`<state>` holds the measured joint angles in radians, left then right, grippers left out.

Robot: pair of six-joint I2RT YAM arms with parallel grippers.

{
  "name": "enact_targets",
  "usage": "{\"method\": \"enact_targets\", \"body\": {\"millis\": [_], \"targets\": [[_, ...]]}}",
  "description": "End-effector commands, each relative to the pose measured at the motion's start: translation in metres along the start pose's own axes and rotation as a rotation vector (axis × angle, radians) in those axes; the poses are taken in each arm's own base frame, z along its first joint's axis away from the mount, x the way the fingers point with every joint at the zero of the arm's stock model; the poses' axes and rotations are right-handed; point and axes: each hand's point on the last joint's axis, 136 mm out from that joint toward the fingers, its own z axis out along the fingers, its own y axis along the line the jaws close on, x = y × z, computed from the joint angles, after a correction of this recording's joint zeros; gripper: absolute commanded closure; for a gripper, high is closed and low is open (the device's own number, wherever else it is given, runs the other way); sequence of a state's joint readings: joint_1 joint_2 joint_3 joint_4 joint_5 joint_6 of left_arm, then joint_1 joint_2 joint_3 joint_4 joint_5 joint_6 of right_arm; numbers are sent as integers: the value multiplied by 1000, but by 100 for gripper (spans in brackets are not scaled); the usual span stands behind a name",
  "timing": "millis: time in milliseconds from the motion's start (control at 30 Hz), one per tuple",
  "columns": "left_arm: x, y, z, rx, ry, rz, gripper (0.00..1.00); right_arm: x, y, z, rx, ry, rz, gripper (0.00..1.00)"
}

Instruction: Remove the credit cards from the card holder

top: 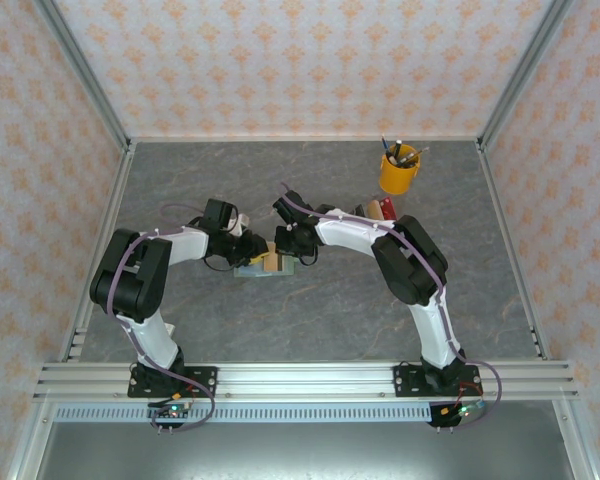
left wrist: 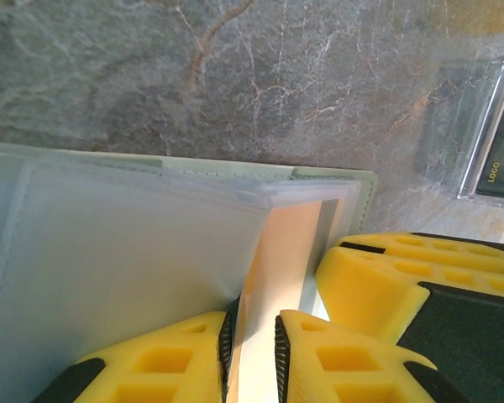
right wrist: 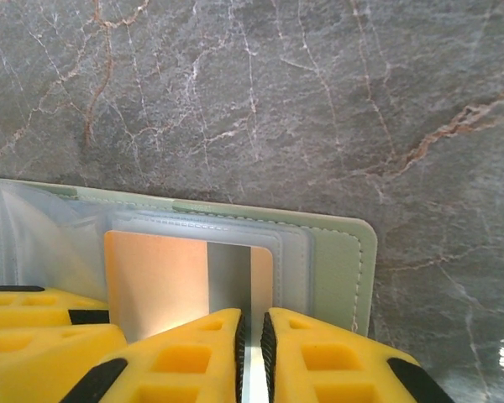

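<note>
Right wrist view: the right gripper point(right wrist: 252, 357) pinches the tan credit card point(right wrist: 155, 281) by its near edge, with the card holder point(right wrist: 336, 252) straight ahead. The left gripper point(left wrist: 254, 369) nips a thin layer alongside.

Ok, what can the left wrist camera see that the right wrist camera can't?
Left wrist camera, not the right one: a clear case holding a dark card that says LOGO. Both wrist cameras: a grey stripe down the orange card. Both: the mint-green card holder, that orange card tucked in its clear pocket, the grey marbled table, and the yellow left tool and right tool.
</note>
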<state>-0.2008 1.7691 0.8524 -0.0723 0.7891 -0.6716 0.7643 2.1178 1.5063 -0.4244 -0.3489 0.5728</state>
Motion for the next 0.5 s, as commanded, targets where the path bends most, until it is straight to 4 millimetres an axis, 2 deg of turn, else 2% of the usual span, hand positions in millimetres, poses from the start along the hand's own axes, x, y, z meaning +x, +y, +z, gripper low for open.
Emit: {"method": "enact_targets", "body": {"millis": [0, 467], "targets": [[16, 21, 12, -51, 65, -30, 76, 38, -34, 27, 94, 128, 20, 82], [11, -17, -11, 144, 11, 19, 81, 37, -49, 29, 170, 121, 19, 82]]}}
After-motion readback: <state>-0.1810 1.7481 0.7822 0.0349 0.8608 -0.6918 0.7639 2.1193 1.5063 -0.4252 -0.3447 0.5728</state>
